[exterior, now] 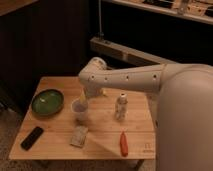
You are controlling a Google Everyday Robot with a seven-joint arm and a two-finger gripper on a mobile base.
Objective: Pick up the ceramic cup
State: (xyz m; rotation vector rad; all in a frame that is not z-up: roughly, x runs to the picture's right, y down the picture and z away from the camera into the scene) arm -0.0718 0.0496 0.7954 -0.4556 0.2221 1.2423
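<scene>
The ceramic cup (79, 111) is a small pale round cup standing upright near the middle of the wooden table (55, 145). My gripper (82, 100) hangs from the white arm (130, 79) and sits right over the cup's rim, at its far right side. The fingers show on either side of the wrist.
A wide green bowl (47, 102) sits at the table's left. A slim white bottle (120, 107) stands right of the cup. A black flat object (32, 137) lies front left, a pale packet (79, 135) in front of the cup, a red object (123, 143) front right.
</scene>
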